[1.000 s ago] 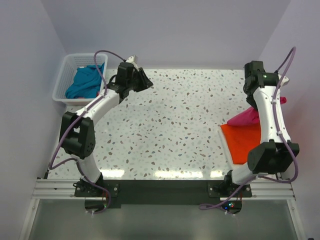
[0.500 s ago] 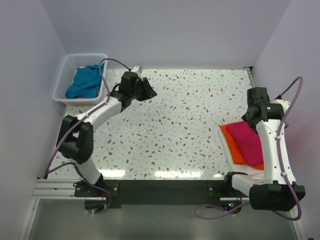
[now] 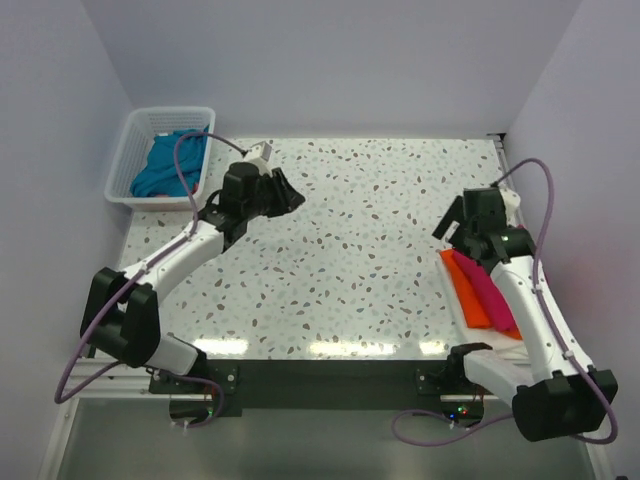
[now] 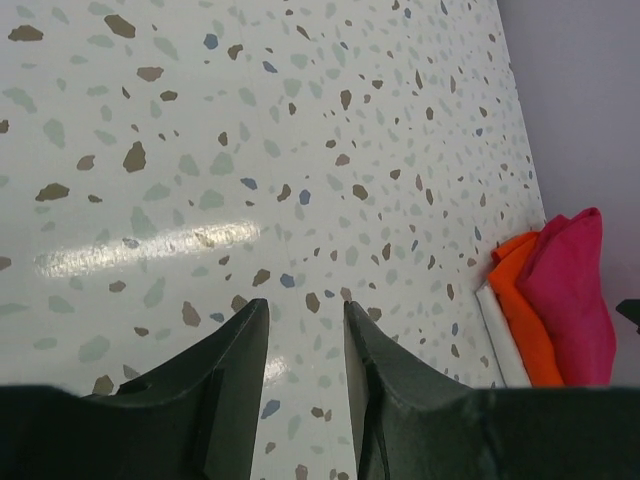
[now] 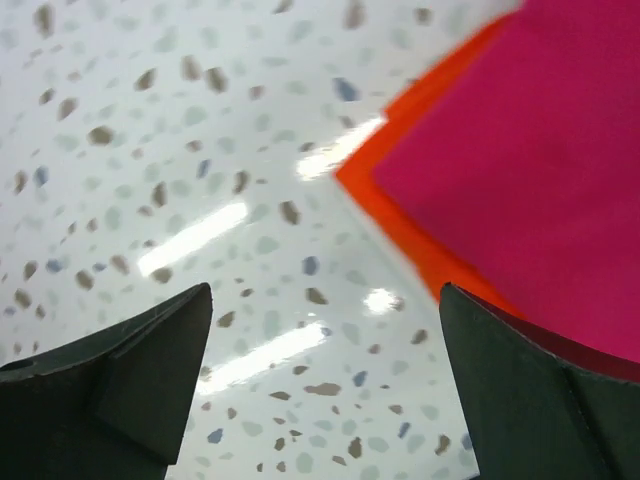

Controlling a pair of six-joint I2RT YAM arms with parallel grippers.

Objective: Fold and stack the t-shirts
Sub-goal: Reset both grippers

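A folded crimson-pink t-shirt (image 3: pixel 490 292) lies on top of a folded orange t-shirt (image 3: pixel 466 290) at the table's right edge; both also show in the left wrist view, the pink t-shirt (image 4: pixel 578 290) over the orange t-shirt (image 4: pixel 520 310). My right gripper (image 3: pixel 453 224) hovers just left of the stack, wide open and empty (image 5: pixel 325 300), with the pink t-shirt (image 5: pixel 520 170) and the orange t-shirt's edge (image 5: pixel 415 240) beside its right finger. A teal-blue t-shirt (image 3: pixel 165 165) lies crumpled in the basket. My left gripper (image 3: pixel 287 195) hangs over bare table, its jaws parted with nothing between them (image 4: pixel 305 310).
The white lattice basket (image 3: pixel 122 160) stands at the far left corner, behind the left arm. A thin white sheet (image 4: pixel 497 335) pokes out under the orange shirt. Walls close the table on the left, back and right.
My right gripper brought the pink shirt down onto the orange one, let go and drew back to the left. The left gripper swung out, then drew back a little toward the near left.
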